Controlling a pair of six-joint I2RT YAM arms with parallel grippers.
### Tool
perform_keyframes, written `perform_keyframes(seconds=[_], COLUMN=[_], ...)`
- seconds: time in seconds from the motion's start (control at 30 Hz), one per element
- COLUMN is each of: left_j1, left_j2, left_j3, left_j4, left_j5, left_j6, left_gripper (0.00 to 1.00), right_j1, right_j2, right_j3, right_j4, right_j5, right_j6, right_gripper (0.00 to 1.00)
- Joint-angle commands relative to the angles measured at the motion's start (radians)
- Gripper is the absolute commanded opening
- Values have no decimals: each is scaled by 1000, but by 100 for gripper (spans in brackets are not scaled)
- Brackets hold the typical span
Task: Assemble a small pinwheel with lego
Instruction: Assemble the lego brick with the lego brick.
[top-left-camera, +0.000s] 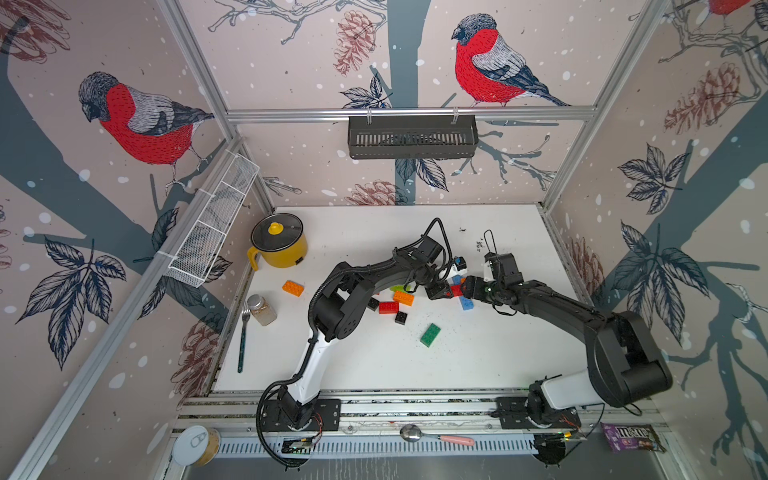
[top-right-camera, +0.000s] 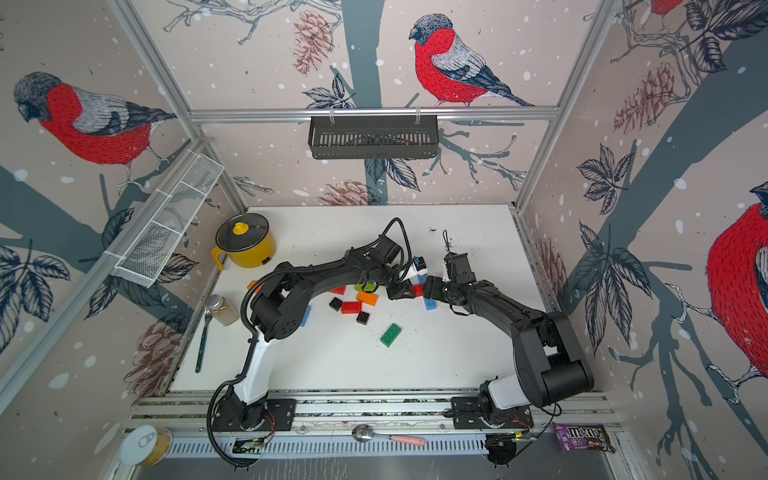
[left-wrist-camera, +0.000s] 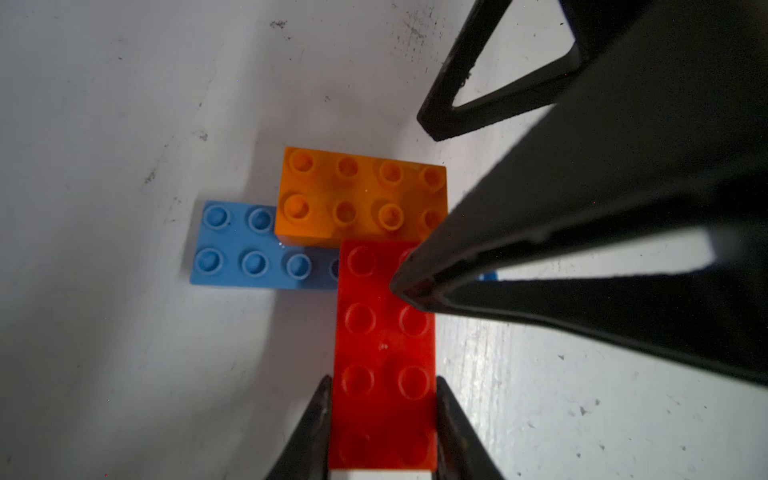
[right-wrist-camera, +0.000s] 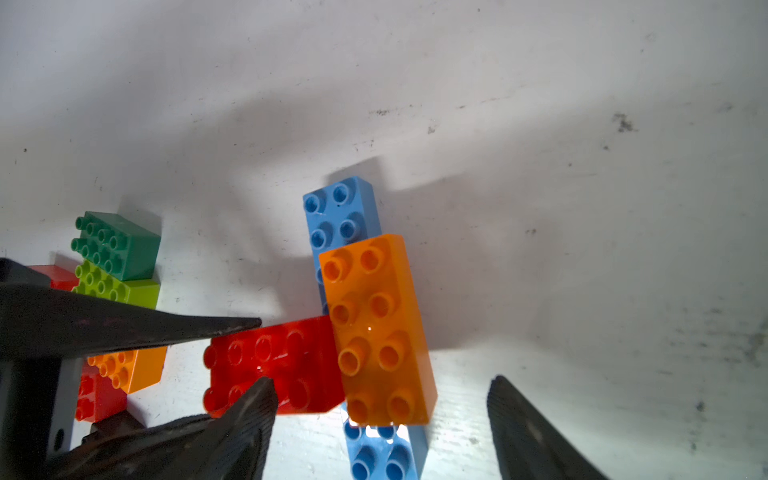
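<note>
In both top views, a scuffed white bench (top-left-camera: 374, 365) stands between bird-papered walls (top-left-camera: 291, 62), with lego (top-left-camera: 430, 334) scattered mid-bench. Left wrist view: the left fingers (left-wrist-camera: 316, 432) clamp the red brick (left-wrist-camera: 384, 353), which overlaps the blue brick (left-wrist-camera: 241, 249) beside the orange brick (left-wrist-camera: 361, 195). Right wrist view: the right fingers (right-wrist-camera: 528, 424) are spread wide either side of the orange brick.

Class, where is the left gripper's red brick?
Mid-table. Left wrist view: the red brick is clamped in the left gripper, its far end over the blue brick, beside the orange brick.
</note>
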Motion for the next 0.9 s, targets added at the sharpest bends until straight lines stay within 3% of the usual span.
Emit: perform_keyframes(seconds=[0.0,0.5,0.87], left_j1=[-5,-28,-30], left_j2=[10,11,29], left_j3=[11,2,35], left_j4=[-33,-33,-55], left_j5=[-2,-16,-33], left_j6=[-13,-35,-44], left_gripper=[14,14,14], right_j1=[2,-29,-9], right_j2=[6,2,33], right_j3=[1,4,13], right_j4=[9,19,-5], right_j5=[22,14,87], right_j6=[1,22,15], right_gripper=[80,77,74])
